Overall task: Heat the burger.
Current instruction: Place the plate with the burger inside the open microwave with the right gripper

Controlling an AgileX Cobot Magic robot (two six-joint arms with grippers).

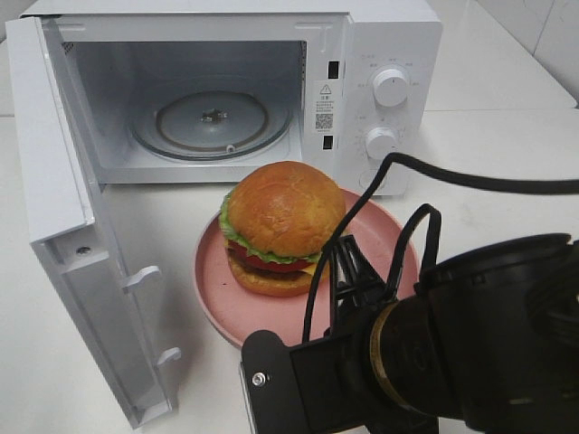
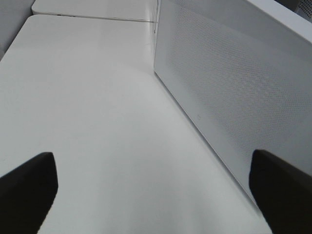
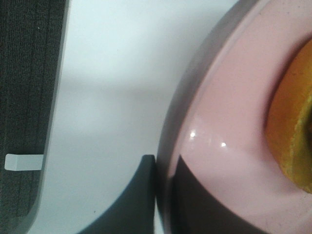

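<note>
A robot test bench set up like a kitchen corner: a white microwave (image 1: 389,54) stands open on a plain white surface (image 1: 507,136). Pale wall tiles (image 1: 552,32) lie beyond its far right corner, and a black, cabled robot arm (image 1: 488,334) is over the near edge.

The burger (image 1: 285,212) has a glossy, finely dimpled bun. The plate (image 1: 222,298) is smooth, shiny pink and catches highlights. The microwave (image 1: 389,36) casing looks smooth, semi-matt white. Its turntable (image 1: 213,122) is clear glass, and its door (image 2: 229,87) shows a fine dotted mesh. The tabletop (image 1: 54,362) is smooth white with a soft sheen. The left claw (image 2: 153,187) is matt black.
</note>
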